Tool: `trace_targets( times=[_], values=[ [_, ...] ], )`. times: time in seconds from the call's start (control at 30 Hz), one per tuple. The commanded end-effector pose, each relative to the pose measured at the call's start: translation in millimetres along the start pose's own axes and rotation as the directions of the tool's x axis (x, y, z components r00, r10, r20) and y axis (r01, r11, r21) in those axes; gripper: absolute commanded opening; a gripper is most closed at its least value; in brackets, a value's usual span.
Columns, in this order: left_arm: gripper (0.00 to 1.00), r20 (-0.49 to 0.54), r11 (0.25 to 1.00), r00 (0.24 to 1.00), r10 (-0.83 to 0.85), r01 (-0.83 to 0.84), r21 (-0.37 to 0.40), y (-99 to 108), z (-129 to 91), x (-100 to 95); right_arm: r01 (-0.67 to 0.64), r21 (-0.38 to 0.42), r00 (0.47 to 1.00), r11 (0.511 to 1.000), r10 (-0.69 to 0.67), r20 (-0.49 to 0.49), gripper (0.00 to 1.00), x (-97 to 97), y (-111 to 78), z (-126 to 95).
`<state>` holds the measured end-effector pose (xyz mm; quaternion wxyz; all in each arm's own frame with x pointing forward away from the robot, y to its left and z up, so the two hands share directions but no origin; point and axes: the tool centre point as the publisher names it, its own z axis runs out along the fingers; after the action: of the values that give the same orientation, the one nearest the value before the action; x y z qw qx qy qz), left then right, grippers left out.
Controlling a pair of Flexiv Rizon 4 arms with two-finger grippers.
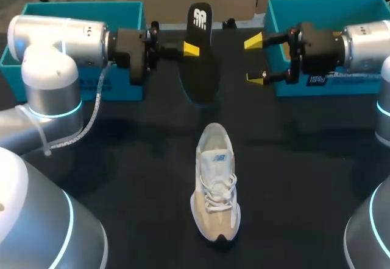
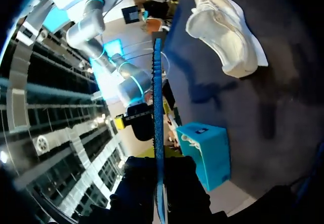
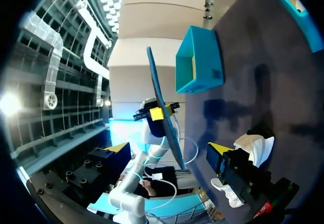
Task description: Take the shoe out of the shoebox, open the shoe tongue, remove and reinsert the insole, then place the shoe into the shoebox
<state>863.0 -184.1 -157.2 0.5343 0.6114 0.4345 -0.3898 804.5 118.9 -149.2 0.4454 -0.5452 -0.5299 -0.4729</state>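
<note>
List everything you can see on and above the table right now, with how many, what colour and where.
insole: one, black, held upright above the back middle of the table.
shoe: one, white and beige, standing on the table at front middle, apart from the insole.
shoeboxes: two, teal, open-topped; left shoebox at back left, right shoebox at back right.
table: one, dark surface, under everything.
left gripper: one, yellow-tipped, shut on the insole.
right gripper: one, yellow-tipped, open, beside the insole with a gap between them.
</note>
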Motion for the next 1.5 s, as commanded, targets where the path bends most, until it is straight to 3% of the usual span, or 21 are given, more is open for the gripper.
trace_targets(
  times=[0.03,0.33,0.87,1.5],
  values=[
    [0.0,-0.12,0.913,0.905,0.408,-0.408,0.021,-0.6,5.2,0.8,0.017,0.0,1.0,1.0,-0.017,-0.005,1.0,-5.4,-4.6,16.5],
    [0.0,-0.101,0.937,0.931,0.35,-0.349,0.024,-5.0,10.9,8.7,0.124,0.018,0.992,0.992,-0.124,-0.014,1.0,-15.1,-12.9,45.0],
    [0.0,0.004,0.985,0.985,0.172,-0.172,-0.02,-11.4,5.4,12.3,0.253,0.02,0.967,0.967,-0.252,-0.036,1.0,-20.7,-18.3,56.0],
    [0.0,0.077,0.989,0.993,-0.092,0.1,-0.113,-14.1,13.8,8.7,0.269,0.04,0.962,0.962,-0.266,-0.057,1.0,-21.8,-20.6,61.6]
  ],
)
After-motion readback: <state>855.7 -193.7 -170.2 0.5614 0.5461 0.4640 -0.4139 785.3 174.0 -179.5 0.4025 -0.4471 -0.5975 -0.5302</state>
